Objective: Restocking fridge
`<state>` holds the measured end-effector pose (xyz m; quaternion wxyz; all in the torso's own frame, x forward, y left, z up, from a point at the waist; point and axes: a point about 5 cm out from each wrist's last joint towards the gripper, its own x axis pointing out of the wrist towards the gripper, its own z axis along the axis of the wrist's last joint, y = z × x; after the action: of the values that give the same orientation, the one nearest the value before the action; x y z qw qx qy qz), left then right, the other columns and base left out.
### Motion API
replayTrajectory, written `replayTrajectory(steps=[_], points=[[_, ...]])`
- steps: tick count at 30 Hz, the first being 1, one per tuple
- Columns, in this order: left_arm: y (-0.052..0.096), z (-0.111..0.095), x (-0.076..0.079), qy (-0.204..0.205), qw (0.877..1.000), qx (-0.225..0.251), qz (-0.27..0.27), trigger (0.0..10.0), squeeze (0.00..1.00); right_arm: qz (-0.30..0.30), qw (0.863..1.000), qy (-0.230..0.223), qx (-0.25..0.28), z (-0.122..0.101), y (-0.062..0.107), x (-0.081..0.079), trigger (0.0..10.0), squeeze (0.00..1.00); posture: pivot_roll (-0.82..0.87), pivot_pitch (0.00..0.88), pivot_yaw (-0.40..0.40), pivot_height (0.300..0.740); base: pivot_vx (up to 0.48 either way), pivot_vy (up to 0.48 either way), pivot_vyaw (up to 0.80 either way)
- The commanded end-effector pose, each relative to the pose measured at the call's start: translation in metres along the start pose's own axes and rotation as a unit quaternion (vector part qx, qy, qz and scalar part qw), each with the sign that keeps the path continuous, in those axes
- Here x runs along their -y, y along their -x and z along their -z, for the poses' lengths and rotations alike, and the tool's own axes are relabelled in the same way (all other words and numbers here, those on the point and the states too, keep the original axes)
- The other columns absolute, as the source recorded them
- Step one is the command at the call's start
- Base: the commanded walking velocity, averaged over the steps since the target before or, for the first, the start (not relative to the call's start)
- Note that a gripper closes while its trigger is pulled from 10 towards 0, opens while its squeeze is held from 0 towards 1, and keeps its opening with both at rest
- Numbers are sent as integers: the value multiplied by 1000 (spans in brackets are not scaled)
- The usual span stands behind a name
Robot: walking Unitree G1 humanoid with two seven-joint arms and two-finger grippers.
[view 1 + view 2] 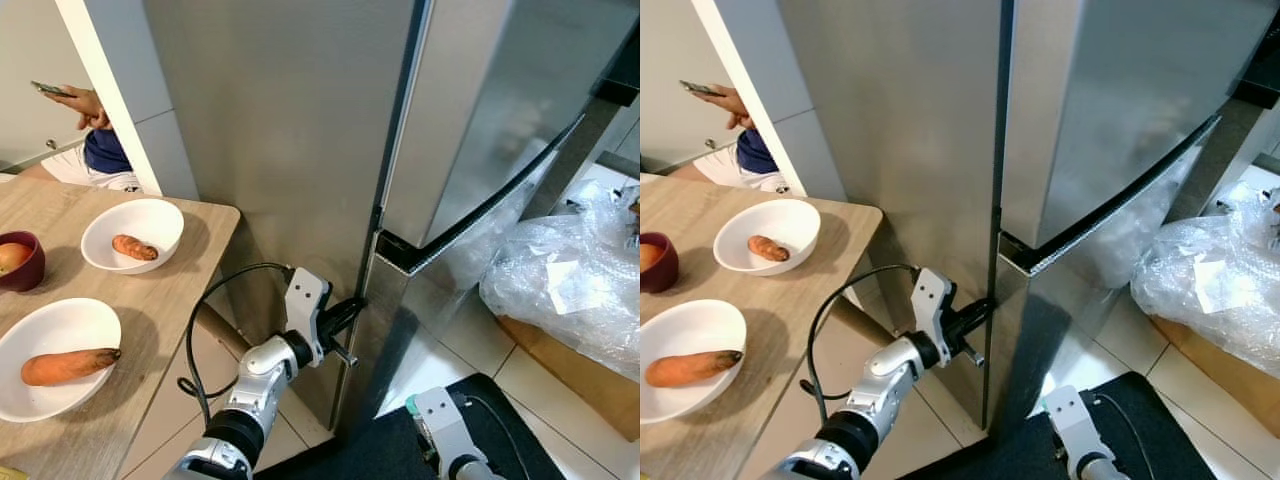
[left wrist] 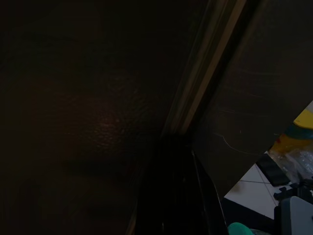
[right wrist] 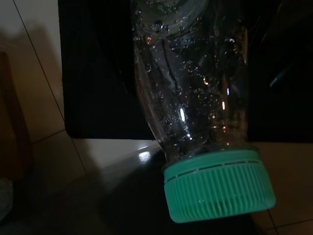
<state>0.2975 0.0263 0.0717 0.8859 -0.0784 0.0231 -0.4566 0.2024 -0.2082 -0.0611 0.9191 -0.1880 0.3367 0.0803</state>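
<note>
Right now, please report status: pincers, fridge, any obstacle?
Left pincer at the fridge door edge, low. Right arm low, carrying a clear bottle with green cap. Fridge closed. Plastic bags on the floor, right side.

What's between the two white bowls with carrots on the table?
Only bare wooden table separates the far bowl from the near bowl, seen in both eye views.

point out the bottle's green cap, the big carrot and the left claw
green cap (image 3: 217, 188), right wrist view, ribbed side of the cap
big carrot (image 1: 66, 366), left eye view, middle of its body
left claw (image 1: 352, 308), left eye view, between fingertips at the fridge door edge
</note>
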Motion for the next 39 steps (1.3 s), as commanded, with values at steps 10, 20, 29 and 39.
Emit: replayTrajectory(steps=[10,20,29,39], points=[[-21,10,49,2,990,-25,138,10000,0,13,1000,-12,-15,13,6,7,10000,0,-131,112,21,740,0,0,0],[-20,10,50,2,989,-26,143,10000,0,11,1000,-13,-13,11,5,5,10000,0,-129,110,22,740,0,0,0],[-17,8,41,-11,994,-21,106,10000,0,11,1000,-12,-12,11,5,4,10000,0,-130,111,25,740,0,0,0],[26,1,7,16,999,24,28,10000,0,26,999,-18,-31,24,12,10,10000,0,-132,108,32,740,0,0,0]])
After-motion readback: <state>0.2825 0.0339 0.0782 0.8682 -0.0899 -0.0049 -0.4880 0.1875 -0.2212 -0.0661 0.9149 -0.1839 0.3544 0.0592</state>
